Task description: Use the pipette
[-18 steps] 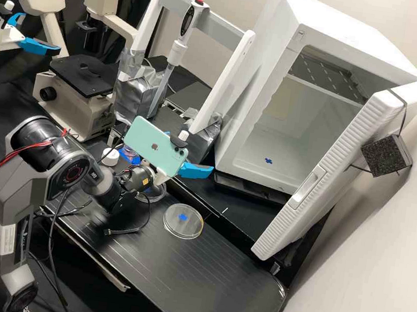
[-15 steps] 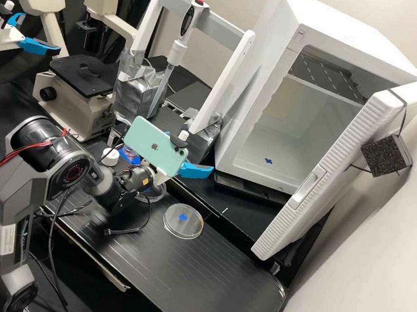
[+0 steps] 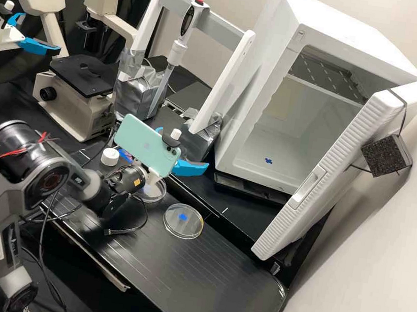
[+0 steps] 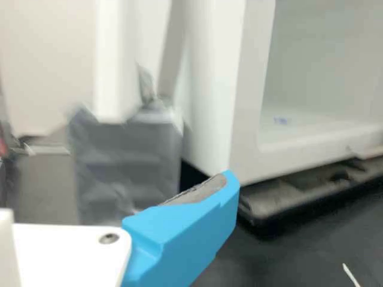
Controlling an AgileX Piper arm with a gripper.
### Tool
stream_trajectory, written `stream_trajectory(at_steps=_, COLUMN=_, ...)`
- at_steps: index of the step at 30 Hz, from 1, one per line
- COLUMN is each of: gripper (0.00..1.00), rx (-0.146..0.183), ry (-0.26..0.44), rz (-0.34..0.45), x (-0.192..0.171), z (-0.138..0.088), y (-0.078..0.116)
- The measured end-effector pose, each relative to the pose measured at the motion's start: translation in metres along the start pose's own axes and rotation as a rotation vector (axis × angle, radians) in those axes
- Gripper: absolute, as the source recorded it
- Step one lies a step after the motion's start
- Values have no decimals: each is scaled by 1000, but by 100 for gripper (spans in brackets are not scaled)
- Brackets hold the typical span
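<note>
Pipette (image 3: 187, 22) is hung upright on the grey crossbar (image 3: 217, 28) of the white rack (image 3: 231, 79), tip down, red button (image 3: 199, 1) up; presumably parked like that so the body can be grasped from the front and the tip kept off the bench (image 3: 233, 277). Rack legs are set in silver-wrapped feet (image 3: 137, 96), likely weighted or taped so the rack isn't tipped when the pipette is pulled out. Gripper (image 3: 184, 147) is held low in front of the rack; blue fingers (image 4: 188, 233) are spread apart, nothing clamped, which suits an approach to the pipette. Phone (image 3: 141, 142) is mounted on the wrist, probably for filming the work. Round clear dish (image 3: 183, 220) is laid flat on the ribbed black board (image 3: 213, 274), blue mark in the middle, probably placed within reach for dispensing; second dish (image 3: 156, 193) is partly covered by the wrist. White cap (image 3: 110, 157) is set down beside the arm. Step judged: pipette to be fetched, task at an early stage. Gripper should be raised and lined up with the body; if brought in crooked, the pipette could be knocked off the bar
</note>
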Motion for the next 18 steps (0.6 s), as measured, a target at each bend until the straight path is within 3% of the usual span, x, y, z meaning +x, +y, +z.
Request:
stream_trajectory(at_steps=8, gripper=100, rx=6, ry=223, rz=86, x=-11, z=-69, y=30)
stream_trajectory(at_steps=18, gripper=100, rx=-45, ry=281, rz=80, x=6, z=-139, y=47)
